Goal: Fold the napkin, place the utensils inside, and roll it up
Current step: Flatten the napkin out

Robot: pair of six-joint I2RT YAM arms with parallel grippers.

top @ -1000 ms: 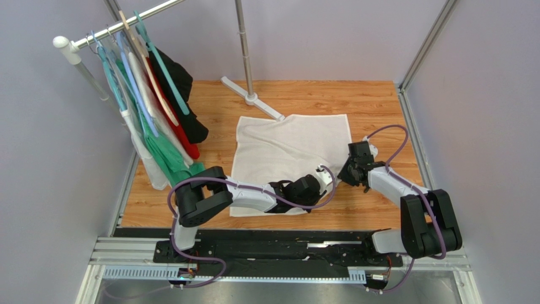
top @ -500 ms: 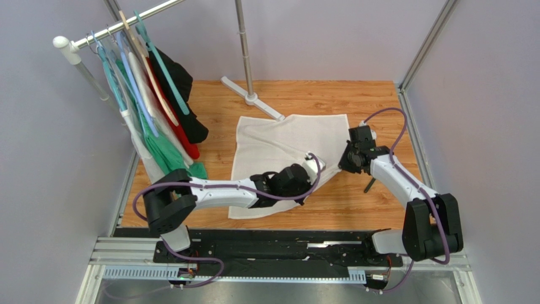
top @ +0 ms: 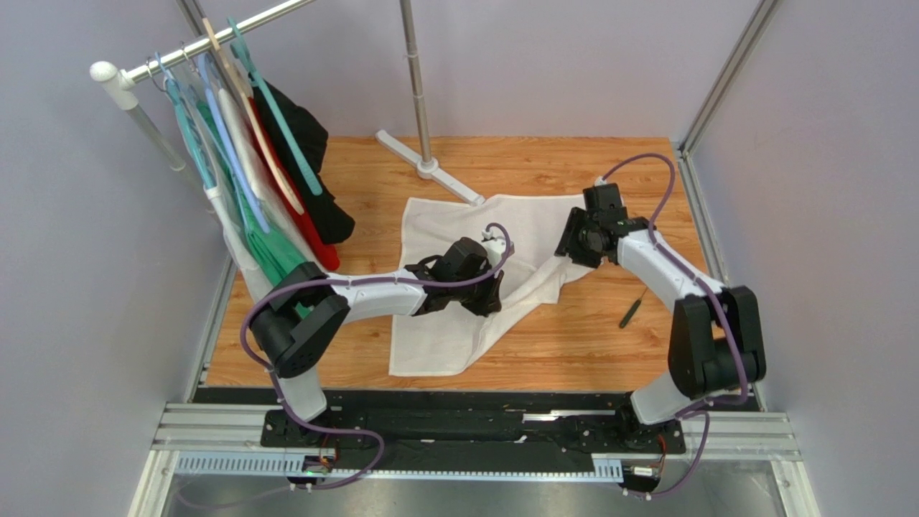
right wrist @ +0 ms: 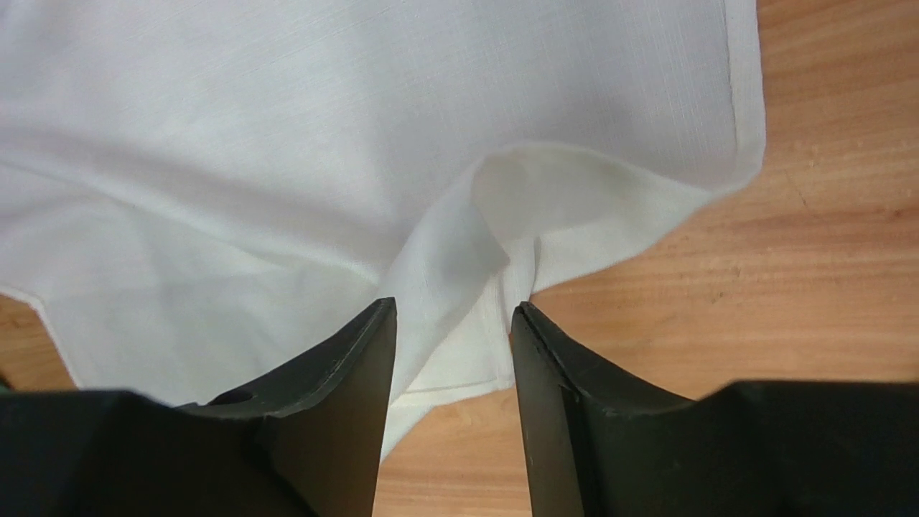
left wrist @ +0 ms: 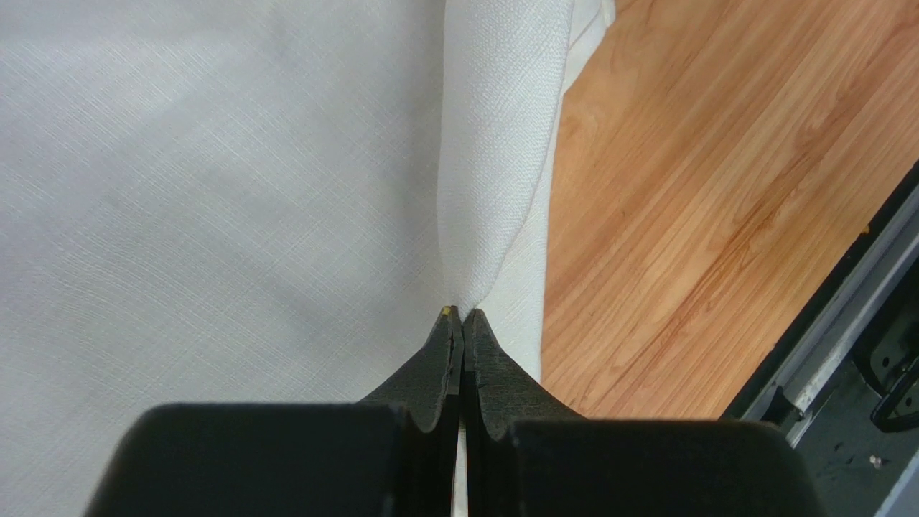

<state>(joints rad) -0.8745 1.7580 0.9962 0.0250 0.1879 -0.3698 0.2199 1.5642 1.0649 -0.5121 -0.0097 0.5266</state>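
On the wooden counter (top: 604,355) the napkin (top: 534,221) lies mid-fold, my left hand (left wrist: 462,315) clamped on its doubled edge, my right hand (right wrist: 454,305) spread apart around a raised pleat; next, I judge, I must lay that edge flat, then fetch the green utensil (top: 631,313) lying off the cloth to its right.

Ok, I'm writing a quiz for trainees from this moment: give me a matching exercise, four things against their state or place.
Things:
1. left gripper
2. right gripper
3. green utensil
4. napkin

States or places:
A. lies alone on the wooden table, right of the cloth
B. jaws apart, a cloth fold between them
C. shut, pinching a cloth fold
D. white, partly gathered up

Pairs: 1-C, 2-B, 3-A, 4-D
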